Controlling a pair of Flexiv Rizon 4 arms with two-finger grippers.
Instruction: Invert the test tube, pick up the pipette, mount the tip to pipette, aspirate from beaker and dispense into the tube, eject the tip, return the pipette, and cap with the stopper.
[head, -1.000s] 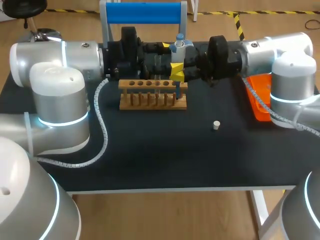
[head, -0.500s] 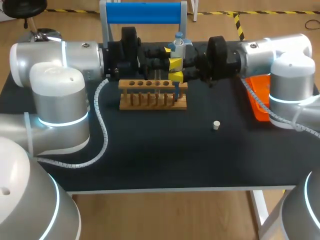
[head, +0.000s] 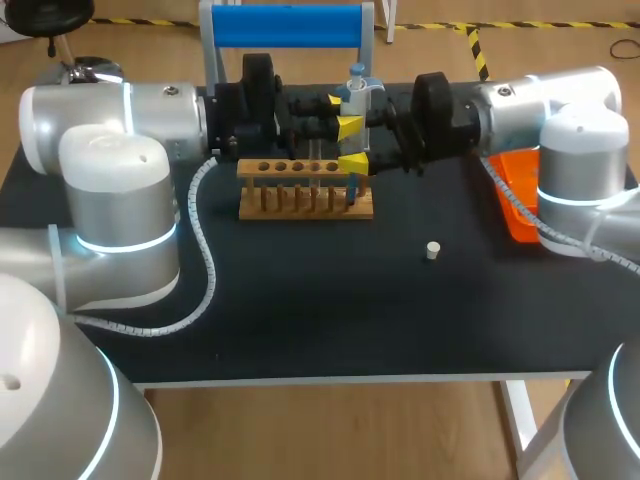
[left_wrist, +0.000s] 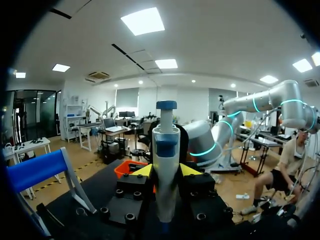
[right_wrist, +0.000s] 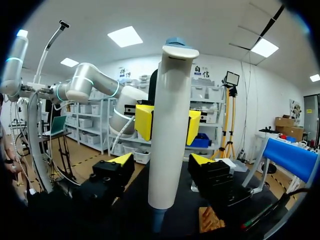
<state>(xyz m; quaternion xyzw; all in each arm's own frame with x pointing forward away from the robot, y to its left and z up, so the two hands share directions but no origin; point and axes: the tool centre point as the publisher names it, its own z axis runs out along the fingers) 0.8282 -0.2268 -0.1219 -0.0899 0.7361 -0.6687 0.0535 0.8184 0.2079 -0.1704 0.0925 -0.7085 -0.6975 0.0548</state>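
A white pipette with a blue top stands upright above the right end of the wooden tube rack at the back of the table. My left gripper is shut on its body, with a yellow tip on either side. My right gripper faces it from the other side and is open, its fingers clear of the pipette. In the head view the right gripper has its yellow tips wide apart. A small white stopper lies on the black table.
An orange tray sits at the right edge under my right arm. A stand with a blue bar rises behind the rack. Both arms meet above the rack at the back.
My left gripper has shut on the pipette, and my right gripper has then opened and let go of it. The pipette stays upright in the same place.
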